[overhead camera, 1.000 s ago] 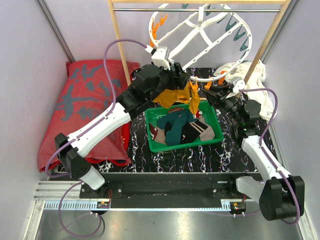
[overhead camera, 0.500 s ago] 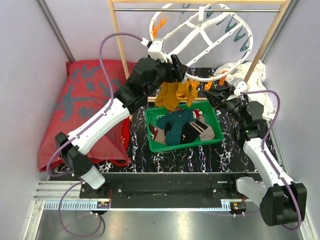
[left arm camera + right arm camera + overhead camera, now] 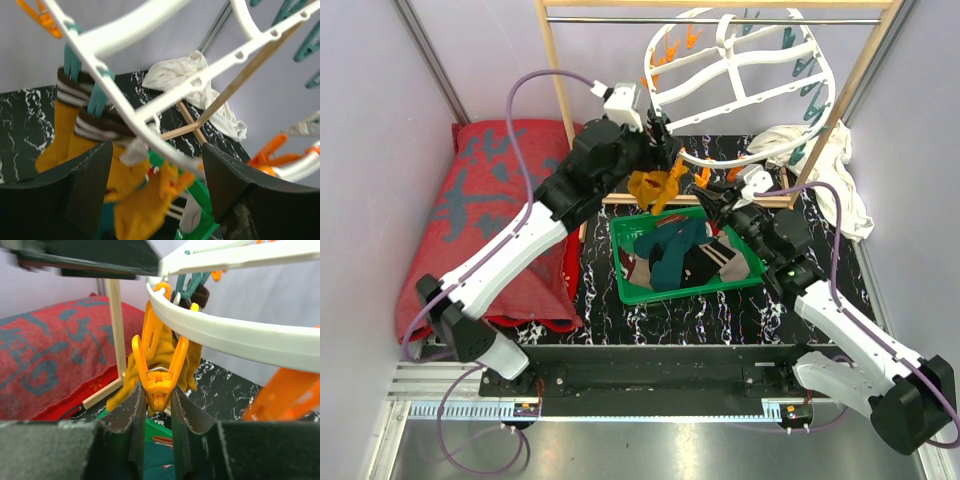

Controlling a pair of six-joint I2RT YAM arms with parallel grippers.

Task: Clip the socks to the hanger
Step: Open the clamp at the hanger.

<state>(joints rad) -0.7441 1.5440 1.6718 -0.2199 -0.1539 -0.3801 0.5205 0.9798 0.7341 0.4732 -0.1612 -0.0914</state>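
The mustard sock [image 3: 656,187] has left the green tray [image 3: 680,291] — its cuff now hangs on teal pegs [image 3: 73,57] of the hanger [image 3: 235,337], upper centre. My left gripper [image 3: 156,157] gapes wide; my right gripper [image 3: 156,399] pinches an orange peg [image 3: 157,371].

red cushion [image 3: 490,220] left | green tray [image 3: 690,290] centre | white cloth [image 3: 830,160] right | wooden rack [image 3: 558,90] behind

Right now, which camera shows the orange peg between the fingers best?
Right wrist: the orange peg hangs large, centred, between the fingers of the right gripper. The top view shows it tiny; the left wrist view, not identifiably.
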